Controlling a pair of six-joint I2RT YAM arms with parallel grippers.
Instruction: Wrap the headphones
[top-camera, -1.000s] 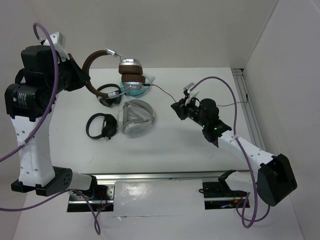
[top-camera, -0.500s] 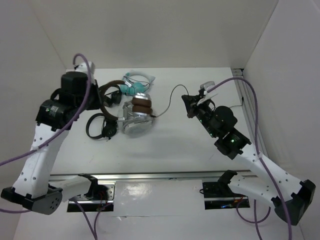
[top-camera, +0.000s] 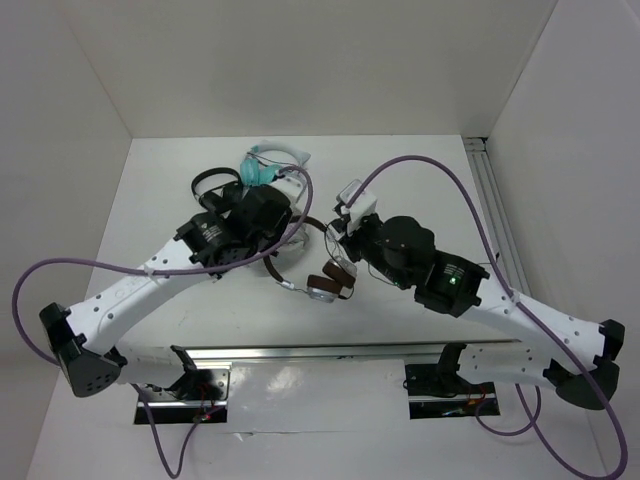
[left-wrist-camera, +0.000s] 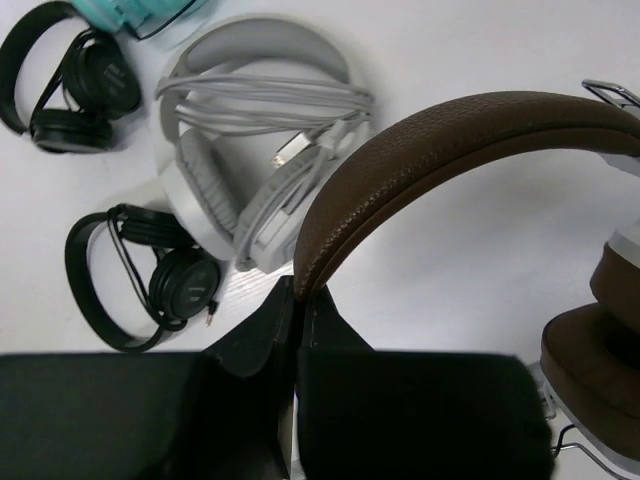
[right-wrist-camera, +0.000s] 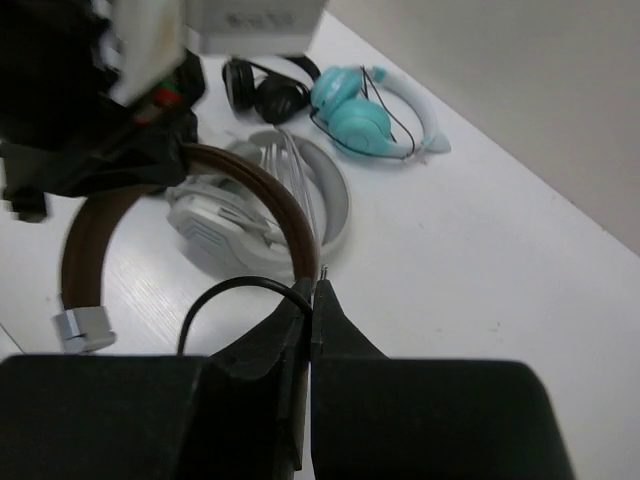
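We have carried the brown-banded silver-cupped headphones (top-camera: 330, 283) from 10 o'clock down to the middle of the white table (top-camera: 420, 170). Our left gripper (left-wrist-camera: 298, 295) is clamped on the headband (left-wrist-camera: 450, 140). Our right gripper (right-wrist-camera: 312, 290) has just closed, pinching the thin black cable (right-wrist-camera: 225, 284) at 12 o'clock of the cups. We judge winding can begin.

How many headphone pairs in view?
5: brown pair in the left gripper, light-grey pair beyond it, near black pair and far black pair to its left, teal pair farthest back. More may be hidden.
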